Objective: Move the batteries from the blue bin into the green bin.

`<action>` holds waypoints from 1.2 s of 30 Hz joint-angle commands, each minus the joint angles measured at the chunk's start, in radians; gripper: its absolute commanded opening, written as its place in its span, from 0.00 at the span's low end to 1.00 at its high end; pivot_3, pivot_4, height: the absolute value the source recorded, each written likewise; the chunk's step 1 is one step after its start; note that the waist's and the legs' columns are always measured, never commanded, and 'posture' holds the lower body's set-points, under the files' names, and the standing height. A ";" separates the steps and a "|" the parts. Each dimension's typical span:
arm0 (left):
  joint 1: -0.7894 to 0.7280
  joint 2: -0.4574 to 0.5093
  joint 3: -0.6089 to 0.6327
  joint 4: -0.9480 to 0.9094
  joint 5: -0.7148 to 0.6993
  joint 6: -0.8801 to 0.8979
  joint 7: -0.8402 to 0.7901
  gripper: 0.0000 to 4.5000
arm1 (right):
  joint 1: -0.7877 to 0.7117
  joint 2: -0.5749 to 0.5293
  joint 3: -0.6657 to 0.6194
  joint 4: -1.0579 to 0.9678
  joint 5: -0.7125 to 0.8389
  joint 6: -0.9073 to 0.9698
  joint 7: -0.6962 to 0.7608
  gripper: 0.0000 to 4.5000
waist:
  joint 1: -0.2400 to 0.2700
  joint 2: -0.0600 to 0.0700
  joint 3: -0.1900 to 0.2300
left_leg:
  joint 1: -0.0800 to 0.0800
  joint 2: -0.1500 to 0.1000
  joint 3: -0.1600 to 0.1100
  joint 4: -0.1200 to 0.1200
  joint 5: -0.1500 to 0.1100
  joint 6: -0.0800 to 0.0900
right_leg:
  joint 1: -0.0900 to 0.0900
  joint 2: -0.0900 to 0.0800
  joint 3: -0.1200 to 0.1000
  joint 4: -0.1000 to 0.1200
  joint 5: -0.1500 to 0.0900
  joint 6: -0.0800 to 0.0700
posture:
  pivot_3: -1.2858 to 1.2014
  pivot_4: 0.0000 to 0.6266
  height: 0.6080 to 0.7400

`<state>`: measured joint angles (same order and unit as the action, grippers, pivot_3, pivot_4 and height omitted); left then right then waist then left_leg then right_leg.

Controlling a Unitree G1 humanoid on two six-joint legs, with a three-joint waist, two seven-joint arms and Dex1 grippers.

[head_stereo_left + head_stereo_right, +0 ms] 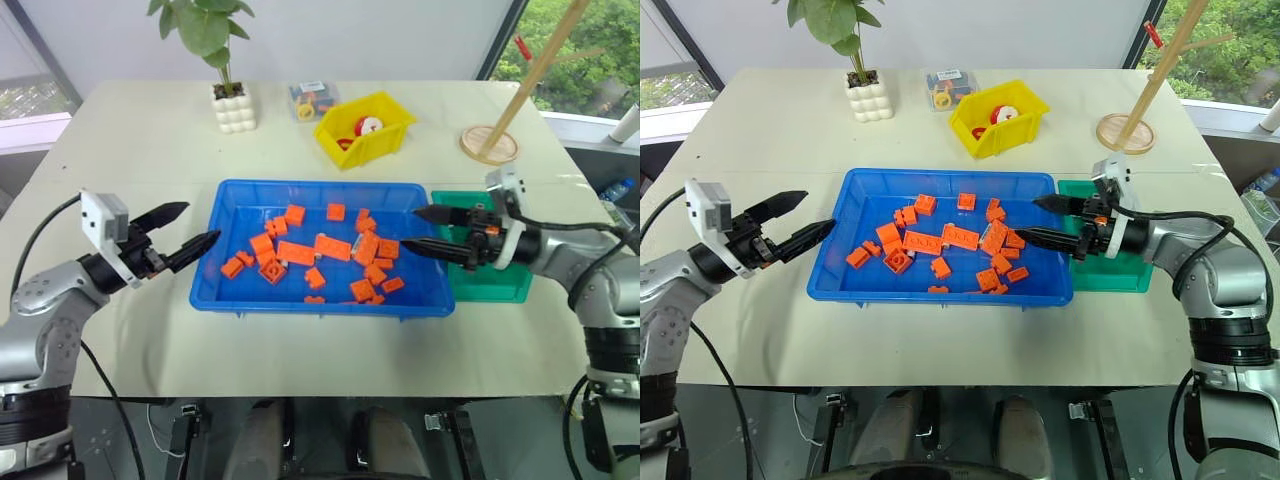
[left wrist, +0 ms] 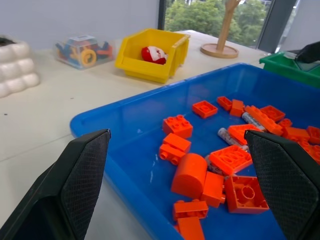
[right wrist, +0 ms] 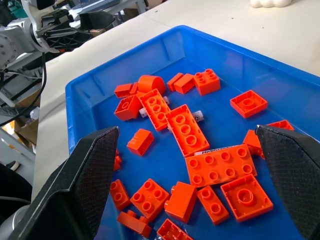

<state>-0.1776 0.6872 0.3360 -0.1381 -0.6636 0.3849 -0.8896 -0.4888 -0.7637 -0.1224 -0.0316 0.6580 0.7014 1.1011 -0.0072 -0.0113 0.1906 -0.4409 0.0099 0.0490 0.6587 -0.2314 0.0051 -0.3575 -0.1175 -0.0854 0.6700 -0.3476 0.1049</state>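
A pale tabletop [image 1: 150, 150] by the windows carries the blue bin [image 1: 240, 205], with the green bin [image 1: 500, 285] touching its right end — a short carry for the right arm. The batteries [image 2: 231, 137] lie half-buried among orange bricks [image 1: 296, 252] in the blue bin. The left gripper [image 1: 185, 232] waits outside the left wall and the right gripper [image 1: 425, 230] hangs over the right end — each with jaws spread wide and empty, likely readied to pick.

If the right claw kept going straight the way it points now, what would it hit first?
Probably the orange bricks at the near end of the blue bin. The open right claw hangs over that bin's rim, pointing across it and slightly down; depth is hard to judge.
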 commanded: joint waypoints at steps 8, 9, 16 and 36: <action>0.009 0.014 -0.006 -0.068 -0.013 0.027 -0.026 1.00 | -0.030 0.006 -0.001 -0.015 -0.018 -0.039 0.003 1.00 | -0.001 0.000 0.000 | 0.000 0.000 0.000 0.000 0.000 0.000 | 0.000 0.000 0.000 0.000 0.000 0.000 | 0.52 0.24 1.00; 0.007 0.013 -0.005 -0.070 -0.014 0.029 -0.025 1.00 | -0.032 0.007 0.001 -0.014 -0.020 -0.041 0.003 1.00 | -0.001 0.000 0.000 | 0.000 0.000 0.000 0.000 0.000 0.000 | 0.000 0.000 0.000 0.000 0.000 0.000 | 0.52 0.24 1.00; 0.006 0.007 0.001 -0.079 -0.016 0.033 -0.020 1.00 | -0.047 0.018 0.014 -0.011 -0.028 -0.047 0.003 1.00 | -0.002 0.000 0.000 | 0.000 0.000 0.000 0.000 0.000 0.000 | 0.000 0.000 0.000 0.000 0.000 0.000 | 0.52 0.24 1.00; 0.008 0.017 0.005 -0.088 -0.021 0.047 -0.023 1.00 | -0.124 0.104 0.098 -0.011 -0.083 -0.107 0.008 1.00 | -0.005 0.000 0.000 | 0.000 0.000 0.000 0.000 0.000 0.000 | 0.000 0.000 0.000 0.000 0.000 0.000 | 0.52 0.24 1.00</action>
<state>-0.1631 0.6890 0.3253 -0.1849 -0.6662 0.4304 -0.9103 -0.5786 -0.6695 -0.0326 -0.0178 0.5795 0.6232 1.1031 -0.0119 -0.0113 0.1906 -0.4408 0.0103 0.0491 0.6584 -0.2313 0.0050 -0.3581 -0.1170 -0.0854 0.6702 -0.3476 0.1049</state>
